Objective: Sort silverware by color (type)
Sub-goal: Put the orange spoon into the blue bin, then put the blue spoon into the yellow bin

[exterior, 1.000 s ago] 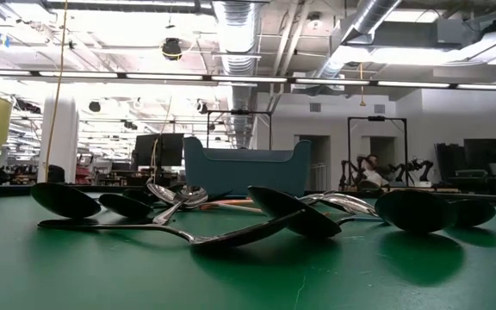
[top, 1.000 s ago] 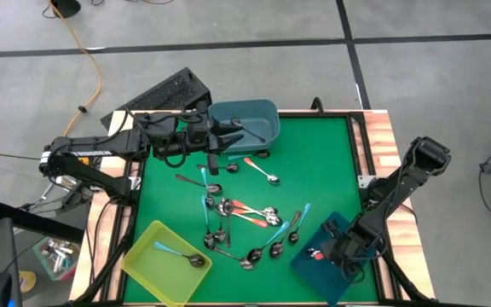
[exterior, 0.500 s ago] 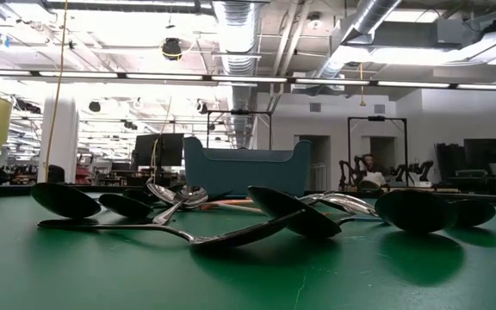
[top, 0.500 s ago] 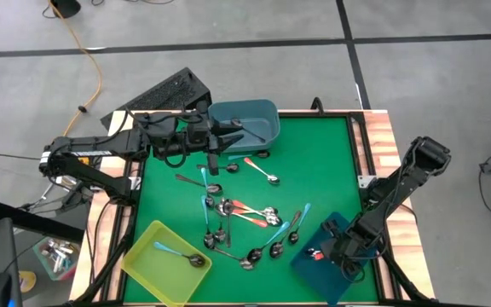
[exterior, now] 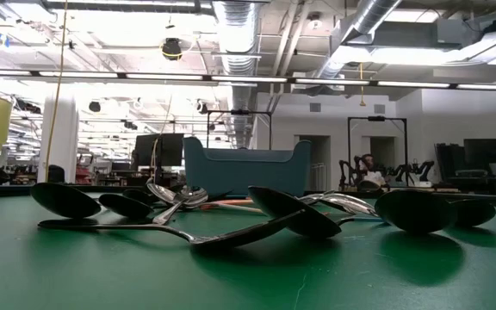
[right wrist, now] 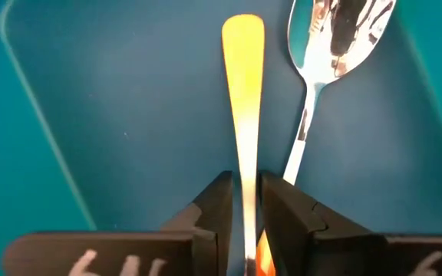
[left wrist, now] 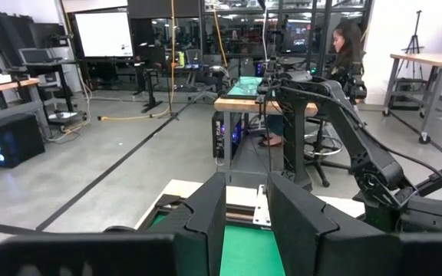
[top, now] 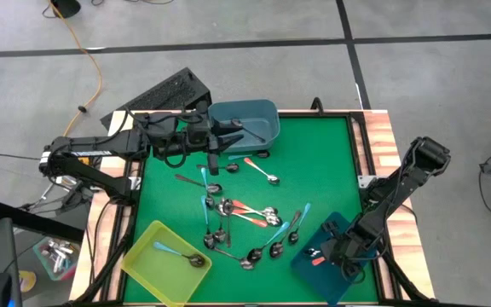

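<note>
Orange has shifted a little in the dark blue bin [top: 307, 271] since a second ago: the red streak under the right gripper [top: 335, 250] shows longer and lower in the overhead view, as if the spoon has settled. The right gripper has opened a little; nothing else has moved.

At far left, a yellow bin [top: 143, 264] holds one teal spoon. The left gripper [top: 214, 162] waits at the table's far edge, beside the grey-blue bin [top: 267, 111], its fingers [left wrist: 206, 218] spread with nothing between them.

In the middle of the green mat, the unsorted spoons [top: 237, 217] lie in a loose heap, handles pointing every way.

At right, the right gripper hangs low inside the dark blue bin. Its wrist view shows the orange spoon [right wrist: 243, 92] lying on the bin floor, its long handle running straight out ahead, in line with the gripper. The handle's near end sits between the fingers [right wrist: 215, 203], which stand slightly parted, with a thin gap on either side. A second spoon [right wrist: 342, 31] lies just beside it, roughly parallel.

This looks like a drop-off nearly done. The likely next move is a straight lift clear of the handle. The right arm is nearer the heap's right side.
</note>
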Robot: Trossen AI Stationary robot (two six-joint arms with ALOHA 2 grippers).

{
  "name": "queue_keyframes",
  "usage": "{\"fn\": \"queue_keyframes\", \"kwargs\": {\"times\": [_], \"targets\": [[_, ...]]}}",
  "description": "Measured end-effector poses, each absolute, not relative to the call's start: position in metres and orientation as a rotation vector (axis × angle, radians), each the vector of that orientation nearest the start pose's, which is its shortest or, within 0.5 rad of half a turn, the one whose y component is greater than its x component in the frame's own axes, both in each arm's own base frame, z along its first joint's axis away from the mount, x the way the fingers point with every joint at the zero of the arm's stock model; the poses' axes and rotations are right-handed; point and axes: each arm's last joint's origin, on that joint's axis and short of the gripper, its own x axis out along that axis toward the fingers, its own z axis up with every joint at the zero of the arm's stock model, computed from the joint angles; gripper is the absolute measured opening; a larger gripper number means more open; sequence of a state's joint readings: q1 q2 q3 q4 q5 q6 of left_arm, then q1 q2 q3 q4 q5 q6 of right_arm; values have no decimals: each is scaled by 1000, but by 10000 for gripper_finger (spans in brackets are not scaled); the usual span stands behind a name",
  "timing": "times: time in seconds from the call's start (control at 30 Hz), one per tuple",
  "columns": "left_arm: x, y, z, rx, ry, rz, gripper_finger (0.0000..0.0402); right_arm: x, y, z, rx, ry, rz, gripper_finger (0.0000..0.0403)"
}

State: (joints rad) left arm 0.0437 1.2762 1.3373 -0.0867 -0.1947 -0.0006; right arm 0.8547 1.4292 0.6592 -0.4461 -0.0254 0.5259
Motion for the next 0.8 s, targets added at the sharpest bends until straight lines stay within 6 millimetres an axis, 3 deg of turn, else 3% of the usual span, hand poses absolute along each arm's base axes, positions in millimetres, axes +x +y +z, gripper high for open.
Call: {"fn": "queue_keyframes", "kwargs": {"times": [0.5,0.8], "targets": [[279,18,421,-32,101,233,81,164,188,173,47,1282,383,183],[275,15,402,-125,299,148,81,165,188,176,87,1298,344,201]]}}
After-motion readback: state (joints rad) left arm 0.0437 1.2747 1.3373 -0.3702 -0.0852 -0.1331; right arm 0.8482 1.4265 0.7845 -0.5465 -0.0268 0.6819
